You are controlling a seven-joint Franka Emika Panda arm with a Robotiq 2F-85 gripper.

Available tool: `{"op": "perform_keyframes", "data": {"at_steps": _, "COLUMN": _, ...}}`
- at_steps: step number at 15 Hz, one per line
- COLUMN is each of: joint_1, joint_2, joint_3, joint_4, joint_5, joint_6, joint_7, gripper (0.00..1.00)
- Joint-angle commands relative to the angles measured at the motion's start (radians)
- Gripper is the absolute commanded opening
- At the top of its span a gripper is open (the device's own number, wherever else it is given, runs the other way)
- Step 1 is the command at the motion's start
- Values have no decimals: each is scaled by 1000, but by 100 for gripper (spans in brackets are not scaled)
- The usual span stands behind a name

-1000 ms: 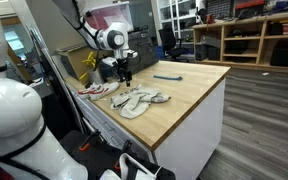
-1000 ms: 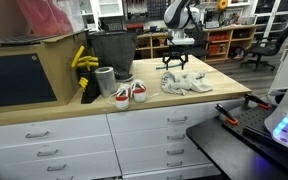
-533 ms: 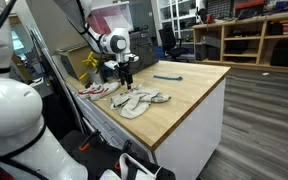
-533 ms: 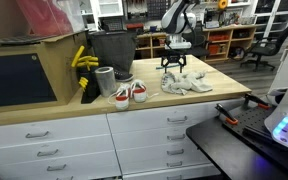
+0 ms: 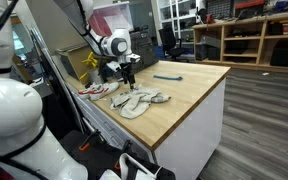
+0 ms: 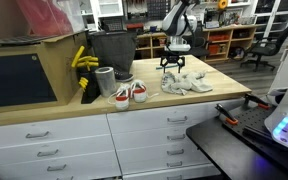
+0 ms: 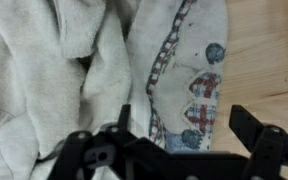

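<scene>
The long wooden counter (image 5: 194, 85) carries everything: a pair of sneakers (image 6: 130, 94) near the black bin (image 6: 111, 50), and beside them, towards the middle of the top, a crumpled heap of pale cloth (image 6: 187, 84). The gripper (image 5: 130, 80) hangs just above the end of this heap that lies nearer the sneakers, with its jaws spread wide and nothing between them. In the wrist view the cloth (image 7: 64, 60) fills the left and middle of the picture. A towel with a checked border and small printed figures (image 7: 199, 60) lies under the gripper (image 7: 184, 120), and a deep fold (image 7: 89, 70) runs just beside it. In my judgement a good grasp needs a straight descent, so that one finger lands on each side of a raised ridge. The jaws should shut only when they are low enough to catch thick material and not a thin edge.
</scene>
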Motion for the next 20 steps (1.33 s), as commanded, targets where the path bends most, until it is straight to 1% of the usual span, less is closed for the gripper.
{"op": "perform_keyframes", "data": {"at_steps": 1, "joint_1": 17, "joint_2": 21, "joint_3": -21, "joint_4": -25, "joint_5": 1, "joint_6": 107, "joint_7": 18, "gripper": 100}}
{"op": "perform_keyframes", "data": {"at_steps": 3, "joint_1": 20, "joint_2": 56, "joint_3": -28, "joint_4": -21, "joint_5": -4, "joint_6": 159, "joint_7": 16, "gripper": 100}}
{"op": "perform_keyframes", "data": {"at_steps": 4, "joint_1": 25, "joint_2": 70, "joint_3": -35, "joint_4": -25, "joint_5": -4, "joint_6": 206, "joint_7": 20, "gripper": 100}}
{"op": "perform_keyframes", "data": {"at_steps": 7, "joint_1": 39, "joint_2": 112, "joint_3": -54, "joint_4": -26, "joint_5": -1, "joint_6": 301, "joint_7": 23, "gripper": 100}}
{"op": "perform_keyframes", "data": {"at_steps": 8, "joint_1": 47, "joint_2": 129, "joint_3": -62, "joint_4": -22, "joint_5": -2, "joint_6": 327, "joint_7": 27, "gripper": 75}}
{"op": "perform_keyframes", "data": {"at_steps": 9, "joint_1": 55, "joint_2": 143, "joint_3": -68, "joint_4": -20, "joint_5": -1, "joint_6": 346, "joint_7": 28, "gripper": 72}}
{"op": "perform_keyframes", "data": {"at_steps": 10, "joint_1": 62, "joint_2": 157, "joint_3": -70, "joint_4": -16, "joint_5": 2, "joint_6": 364, "joint_7": 26, "gripper": 66}}
{"op": "perform_keyframes", "data": {"at_steps": 12, "joint_1": 72, "joint_2": 171, "joint_3": -71, "joint_4": -8, "joint_5": 9, "joint_6": 371, "joint_7": 23, "gripper": 49}}
{"op": "perform_keyframes", "data": {"at_steps": 13, "joint_1": 76, "joint_2": 169, "joint_3": -70, "joint_4": -6, "joint_5": 12, "joint_6": 375, "joint_7": 24, "gripper": 43}}
{"op": "perform_keyframes", "data": {"at_steps": 14, "joint_1": 80, "joint_2": 162, "joint_3": -68, "joint_4": -1, "joint_5": 13, "joint_6": 357, "joint_7": 24, "gripper": 34}}
{"op": "perform_keyframes", "data": {"at_steps": 16, "joint_1": 91, "joint_2": 151, "joint_3": -73, "joint_4": 9, "joint_5": 8, "joint_6": 331, "joint_7": 30, "gripper": 22}}
{"op": "perform_keyframes", "data": {"at_steps": 17, "joint_1": 102, "joint_2": 149, "joint_3": -80, "joint_4": 14, "joint_5": 4, "joint_6": 327, "joint_7": 41, "gripper": 13}}
{"op": "perform_keyframes", "data": {"at_steps": 19, "joint_1": 126, "joint_2": 147, "joint_3": -97, "joint_4": 26, "joint_5": -6, "joint_6": 315, "joint_7": 67, "gripper": 0}}
{"op": "perform_keyframes", "data": {"at_steps": 20, "joint_1": 140, "joint_2": 149, "joint_3": -110, "joint_4": 32, "joint_5": -13, "joint_6": 311, "joint_7": 79, "gripper": 0}}
